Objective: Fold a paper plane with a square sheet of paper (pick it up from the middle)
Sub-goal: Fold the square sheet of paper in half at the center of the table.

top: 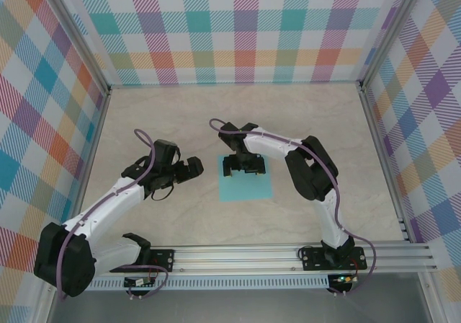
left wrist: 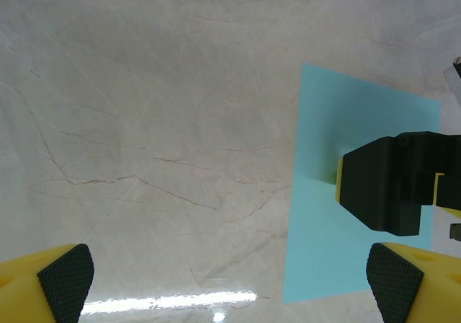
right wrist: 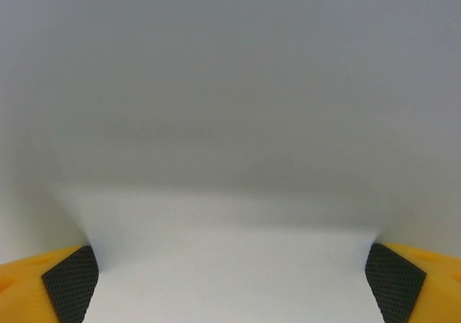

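A thin, plain turquoise-teal square sheet of paper point(top: 246, 187) lies flat at the middle of the pale marble-patterned surface point(top: 166, 114) in the top view. The right claw point(top: 243, 169) sits over the sheet's upper half, its fingers spread wide apart across the paper; whether the tips touch it cannot be told. In the right wrist view its two black pads point(right wrist: 68, 280) stand in the bottom corners with a pale, washed-out field between them. The left claw point(top: 193, 169) is just left of the sheet, over bare surface, its fingers also wide apart and empty. Its wrist view puts the sheet at the right of the frame.
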